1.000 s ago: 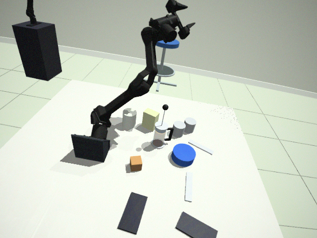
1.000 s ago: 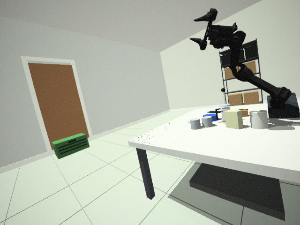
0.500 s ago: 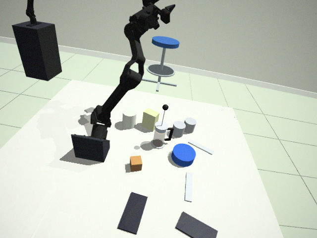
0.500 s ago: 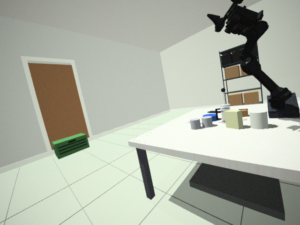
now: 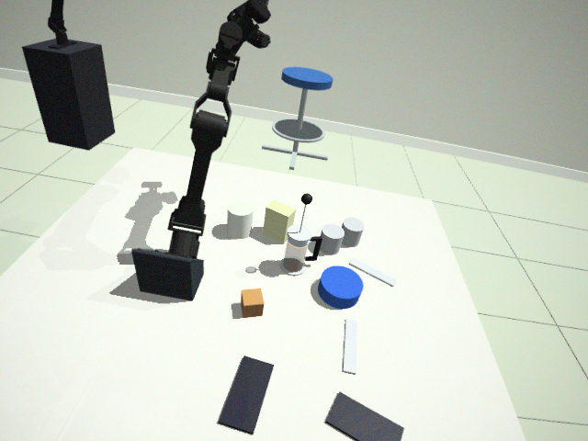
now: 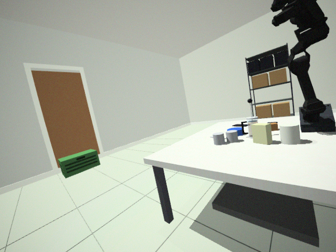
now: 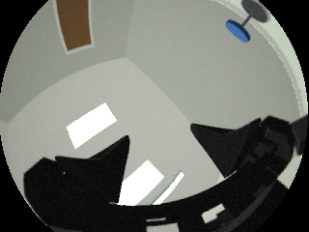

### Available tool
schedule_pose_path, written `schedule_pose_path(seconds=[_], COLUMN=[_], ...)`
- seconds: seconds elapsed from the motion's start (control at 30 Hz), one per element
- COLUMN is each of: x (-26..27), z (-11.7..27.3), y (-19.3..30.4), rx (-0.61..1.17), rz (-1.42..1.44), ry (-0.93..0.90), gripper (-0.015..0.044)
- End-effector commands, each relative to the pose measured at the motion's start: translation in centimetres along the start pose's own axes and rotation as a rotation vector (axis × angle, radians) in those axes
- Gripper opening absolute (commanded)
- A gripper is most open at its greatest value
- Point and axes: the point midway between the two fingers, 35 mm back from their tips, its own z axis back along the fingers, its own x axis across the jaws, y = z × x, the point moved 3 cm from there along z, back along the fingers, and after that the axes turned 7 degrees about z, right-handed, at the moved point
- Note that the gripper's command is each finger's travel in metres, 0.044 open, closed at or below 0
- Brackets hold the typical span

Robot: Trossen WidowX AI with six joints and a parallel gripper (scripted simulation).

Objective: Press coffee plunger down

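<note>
While the plunger stood tall, my gripper [image 5: 265, 24] [image 6: 273, 14] [image 7: 160, 133] hung open and high

The coffee press [image 5: 295, 256] [image 6: 250, 128] stood upright on the white table [image 5: 142, 370] [image 6: 217, 159], its long axis vertical. Its thin plunger rod [image 5: 302, 218] [image 6: 251, 109] rose in line with that axis, and the black knob [image 5: 306, 198] [image 6: 249, 101] at its tip was well above the lid, so the plunger was up. I saw the press's black handle [image 5: 317, 249] [image 6: 242, 127] point right in the top view, toward the two grey cylinders [image 5: 331, 239] [image 6: 218, 138], and left in the exterior view.

A pale yellow block [image 5: 278, 221] [image 6: 261, 133] stood near the press, with a white cylinder [image 5: 240, 221] [image 6: 290, 134] beyond it. From the top camera, the blue disc [image 5: 340, 287] [image 6: 235, 129] lay to the press's lower right and the orange cube [image 5: 252, 302] [image 6: 274, 126] to its lower left.

I had the arm [image 5: 201, 165] [image 6: 305, 84] reaching up from its base, the gripper well above the table and well apart from the knob. Its two fingers were spread wide with nothing between them; my wrist view looked past them to the walls, bright ceiling panels and a blue-topped stool [image 5: 306, 78] [image 7: 238, 31].
</note>
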Motion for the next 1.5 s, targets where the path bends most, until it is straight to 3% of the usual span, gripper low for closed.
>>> schedule_pose_path(seconds=[0.0, 0.33, 0.73, 1.13, 1.47], x=[-2.6, -9.3, -11.7, -1.4, 12.6], z=[1.4, 5.1, 9.7, 14.4, 19.9], y=[0.9, -1.6, -13.8, -26.2, -28.6], rx=[0.121, 0.382, 0.601, 0.579, 0.304], rz=[0.182, 0.704, 1.365, 1.894, 2.172], ry=[0.034, 0.163, 0.480, 0.937, 1.305], gripper=[0.0440, 0.0440, 0.0440, 0.0440, 0.0440])
